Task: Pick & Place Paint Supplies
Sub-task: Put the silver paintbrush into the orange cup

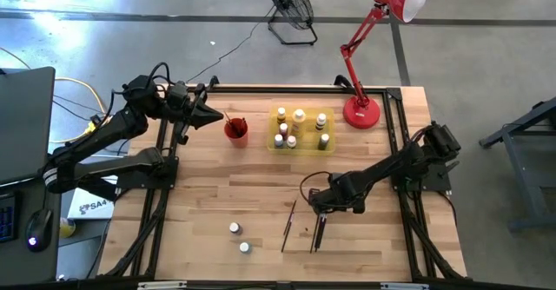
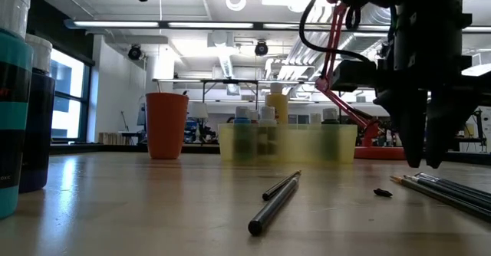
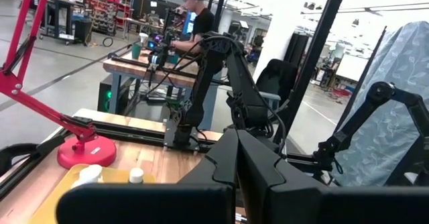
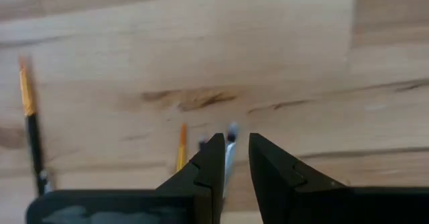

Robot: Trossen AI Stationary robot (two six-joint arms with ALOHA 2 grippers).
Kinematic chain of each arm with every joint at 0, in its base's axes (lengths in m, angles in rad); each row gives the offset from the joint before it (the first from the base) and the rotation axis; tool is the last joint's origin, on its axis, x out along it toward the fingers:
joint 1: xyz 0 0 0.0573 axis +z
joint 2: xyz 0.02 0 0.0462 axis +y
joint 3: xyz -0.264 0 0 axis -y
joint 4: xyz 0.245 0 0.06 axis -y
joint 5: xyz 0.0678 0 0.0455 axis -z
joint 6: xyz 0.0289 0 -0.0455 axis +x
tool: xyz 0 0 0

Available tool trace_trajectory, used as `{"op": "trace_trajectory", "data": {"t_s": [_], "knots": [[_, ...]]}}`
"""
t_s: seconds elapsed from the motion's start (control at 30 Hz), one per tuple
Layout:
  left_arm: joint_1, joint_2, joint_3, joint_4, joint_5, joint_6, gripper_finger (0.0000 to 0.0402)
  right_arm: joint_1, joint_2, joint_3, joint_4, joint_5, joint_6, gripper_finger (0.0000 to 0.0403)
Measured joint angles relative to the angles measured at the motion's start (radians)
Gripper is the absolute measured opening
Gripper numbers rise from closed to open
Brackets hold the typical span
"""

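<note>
Paintbrushes (image 1: 317,231) lie near the table's (image 1: 382,238) front edge, thin and dark-handled, with the right gripper (image 1: 320,210) low over them so its narrowly parted fingers straddle 1 silver-tipped brush (image 4: 230,150); I cannot tell whether it grips yet. I keep the left gripper (image 1: 213,115) clenched, empty, waiting beside the red cup (image 1: 236,131). Another brush (image 1: 287,224) lies alongside, 2 white-capped bottles (image 1: 239,237) nearby.

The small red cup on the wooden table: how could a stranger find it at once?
Start at the red desk lamp on the table's far edge, then pass over the flat translucent yellow tray of bottles. The small red cup stands just beyond the tray, holding thin brushes; nothing else there is round, red and open-topped.
</note>
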Motion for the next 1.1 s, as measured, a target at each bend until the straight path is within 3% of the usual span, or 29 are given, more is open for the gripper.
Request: {"op": "trace_trajectory", "data": {"t_s": [0.83, 1.1], "knots": [[0.0, 0.0, 0.0, 0.0, -0.022, 0.0, 0.0003, -0.001, 0.077, 0.005, 0.064, -0.003, -0.028, 0.0058], [0.0, 0.0, 0.0, 0.0, -0.025, 0.0, 0.0003, -0.001, 0.079, 0.004, 0.05, 0.001, -0.052, 0.001]]}}
